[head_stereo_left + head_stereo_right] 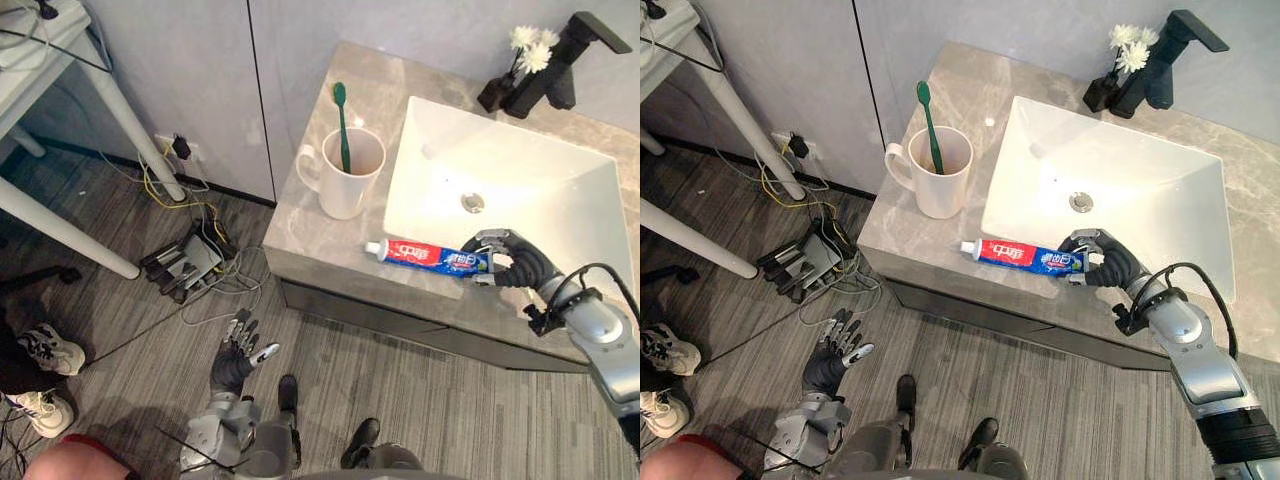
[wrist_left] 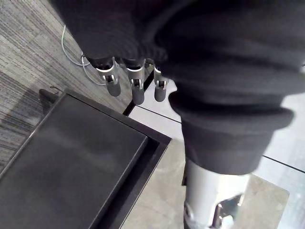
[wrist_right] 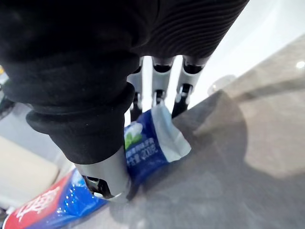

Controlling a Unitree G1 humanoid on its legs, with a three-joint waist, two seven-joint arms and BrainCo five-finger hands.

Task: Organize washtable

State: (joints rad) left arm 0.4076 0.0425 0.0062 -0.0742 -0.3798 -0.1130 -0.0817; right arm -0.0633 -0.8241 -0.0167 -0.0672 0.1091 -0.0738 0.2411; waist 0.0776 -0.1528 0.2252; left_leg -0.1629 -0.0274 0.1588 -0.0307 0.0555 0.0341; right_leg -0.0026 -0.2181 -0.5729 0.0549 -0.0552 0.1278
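A red-and-blue toothpaste tube (image 1: 420, 255) lies on the grey stone countertop (image 1: 310, 215) along the front rim of the white sink (image 1: 530, 190), cap pointing left. My right hand (image 1: 515, 260) is closing on the tube's flat tail (image 3: 143, 150), with fingers over it and the thumb against it. A cream mug (image 1: 348, 175) stands upright left of the sink with a green toothbrush (image 1: 342, 120) in it. My left hand (image 1: 238, 355) hangs low over the floor in front of the counter, fingers (image 2: 136, 88) straight and holding nothing.
A black faucet (image 1: 560, 60) and a small dark vase of white flowers (image 1: 530, 45) stand behind the sink. On the floor to the left are a power strip with tangled cables (image 1: 185, 262), white table legs (image 1: 120, 110) and a person's shoes (image 1: 45, 350).
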